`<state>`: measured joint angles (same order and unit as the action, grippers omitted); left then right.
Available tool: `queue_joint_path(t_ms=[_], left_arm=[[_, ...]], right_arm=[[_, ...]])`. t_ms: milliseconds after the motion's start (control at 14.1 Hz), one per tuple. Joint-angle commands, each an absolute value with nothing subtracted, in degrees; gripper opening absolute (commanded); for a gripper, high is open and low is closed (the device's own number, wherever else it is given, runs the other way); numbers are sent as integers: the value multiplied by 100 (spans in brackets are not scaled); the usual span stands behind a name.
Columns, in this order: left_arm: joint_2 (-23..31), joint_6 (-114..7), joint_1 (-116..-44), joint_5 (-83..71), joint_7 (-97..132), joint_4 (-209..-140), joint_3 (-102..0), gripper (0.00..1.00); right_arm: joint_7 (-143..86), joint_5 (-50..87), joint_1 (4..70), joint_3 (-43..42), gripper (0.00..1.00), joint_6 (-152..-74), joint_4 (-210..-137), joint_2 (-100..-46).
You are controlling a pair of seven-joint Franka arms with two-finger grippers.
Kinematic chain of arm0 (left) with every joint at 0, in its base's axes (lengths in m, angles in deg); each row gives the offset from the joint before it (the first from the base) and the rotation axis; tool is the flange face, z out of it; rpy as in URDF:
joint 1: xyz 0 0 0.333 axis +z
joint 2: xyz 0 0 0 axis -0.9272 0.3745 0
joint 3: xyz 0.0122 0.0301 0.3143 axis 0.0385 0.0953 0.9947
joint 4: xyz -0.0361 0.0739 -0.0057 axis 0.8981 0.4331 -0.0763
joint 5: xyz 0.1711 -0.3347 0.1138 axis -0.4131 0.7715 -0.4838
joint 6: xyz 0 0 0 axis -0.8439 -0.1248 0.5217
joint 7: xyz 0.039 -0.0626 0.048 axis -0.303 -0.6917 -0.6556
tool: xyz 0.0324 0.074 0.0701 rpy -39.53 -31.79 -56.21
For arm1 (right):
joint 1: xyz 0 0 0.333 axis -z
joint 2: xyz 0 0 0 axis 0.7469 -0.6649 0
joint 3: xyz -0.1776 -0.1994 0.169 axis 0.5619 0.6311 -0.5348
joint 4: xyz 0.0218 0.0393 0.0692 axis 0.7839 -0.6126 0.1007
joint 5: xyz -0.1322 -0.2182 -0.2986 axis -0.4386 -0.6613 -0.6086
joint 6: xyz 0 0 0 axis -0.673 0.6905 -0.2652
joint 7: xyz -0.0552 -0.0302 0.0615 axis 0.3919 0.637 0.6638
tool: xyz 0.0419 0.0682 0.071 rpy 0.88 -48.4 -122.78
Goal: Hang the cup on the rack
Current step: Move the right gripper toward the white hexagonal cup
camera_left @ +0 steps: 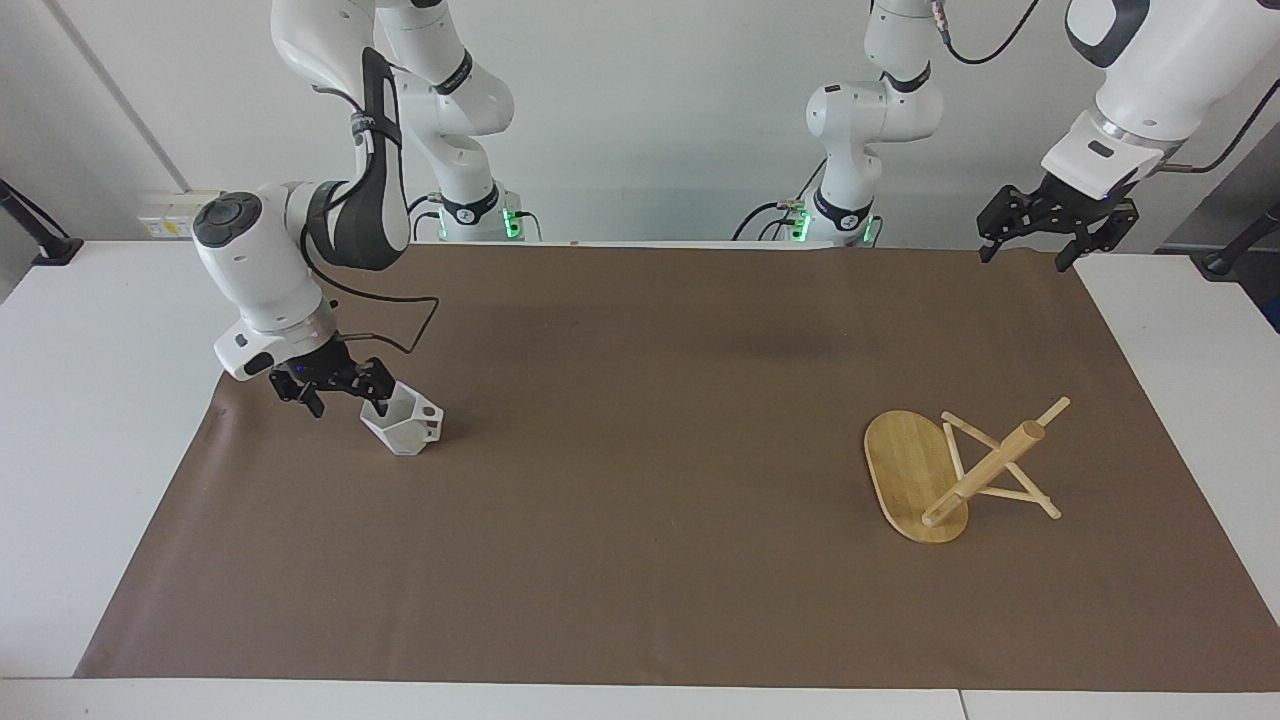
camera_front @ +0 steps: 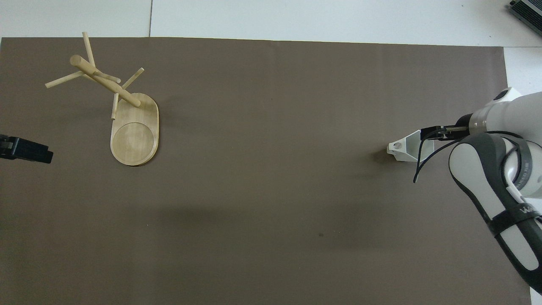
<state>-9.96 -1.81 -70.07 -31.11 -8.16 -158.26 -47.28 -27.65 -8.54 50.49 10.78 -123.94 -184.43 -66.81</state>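
Note:
The white faceted cup [camera_left: 408, 430] [camera_front: 405, 148] stands upright on the brown mat at the right arm's end of the table, its handle pointing toward the table's middle. My right gripper [camera_left: 350, 405] [camera_front: 428, 134] is down at the cup and open. One fingertip is at the cup's rim and the other is outside its wall; I cannot tell if they touch. The bamboo rack [camera_left: 912, 470] [camera_front: 136, 134] stands upright at the left arm's end with bare pegs. My left gripper [camera_left: 1024, 258] [camera_front: 26, 150] waits open, raised over the mat's edge.
The brown mat [camera_left: 650, 520] covers most of the white table. A wide stretch of mat lies between the cup and the rack. The right arm's cable [camera_front: 423, 163] loops down beside the cup.

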Motion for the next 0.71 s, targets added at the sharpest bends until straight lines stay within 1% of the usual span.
queue_joint_path(t_ms=[0,638], left_arm=[[-1161,-164,-6950,-3142,-831,-15995,-4780,100],[-1161,-155,-6950,-3142,-831,-15995,-4780,100]], right_arm=[[-2939,-749,5105,1045,100,-12553,-18589,-6690],[-2571,-732,5105,1045,100,-12527,-18809,-6638]])
